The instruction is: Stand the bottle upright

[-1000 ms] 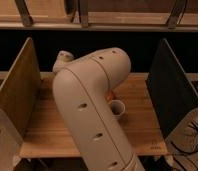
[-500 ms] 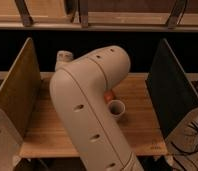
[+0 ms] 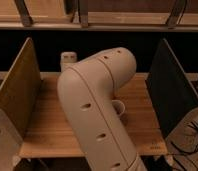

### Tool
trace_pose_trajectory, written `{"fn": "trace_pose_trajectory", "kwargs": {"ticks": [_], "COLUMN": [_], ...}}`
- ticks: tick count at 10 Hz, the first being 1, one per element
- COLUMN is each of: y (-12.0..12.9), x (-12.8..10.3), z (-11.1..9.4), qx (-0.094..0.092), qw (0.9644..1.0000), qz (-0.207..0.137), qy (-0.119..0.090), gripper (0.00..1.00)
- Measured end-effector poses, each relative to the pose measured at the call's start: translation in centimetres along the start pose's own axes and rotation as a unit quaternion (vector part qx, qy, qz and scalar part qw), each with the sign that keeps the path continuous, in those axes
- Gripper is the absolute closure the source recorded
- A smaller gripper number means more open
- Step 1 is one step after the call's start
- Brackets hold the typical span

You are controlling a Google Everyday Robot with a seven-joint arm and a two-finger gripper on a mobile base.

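My large pale arm [image 3: 94, 107] fills the middle of the camera view and reaches back over the wooden table [image 3: 47, 127]. Only its cylindrical wrist end [image 3: 68, 60] shows at the back left. The gripper is hidden beyond it, behind the arm. The bottle is hidden. A pale round-rimmed cup [image 3: 117, 107] peeks out at the arm's right side, standing on the table.
A tan upright panel [image 3: 19, 92] walls the table's left side. A dark upright panel [image 3: 169, 90] walls the right side. A shelf rail [image 3: 97, 22] runs across the back above a dark gap. Cables [image 3: 192, 142] lie on the floor at right.
The arm has shifted slightly to the right. The small orange ball that showed above the cup half a second ago is covered now.
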Motion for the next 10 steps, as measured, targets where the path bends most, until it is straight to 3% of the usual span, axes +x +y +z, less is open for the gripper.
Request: {"fn": "trace_pose_trajectory", "kwargs": {"ticks": [10], "y": [0.29], "x": [0.07], "z": [-0.04], "qx": [0.000], "qw": [1.0000], "qz": [-0.006], "qy": [0.000], "gripper": [1.00]}}
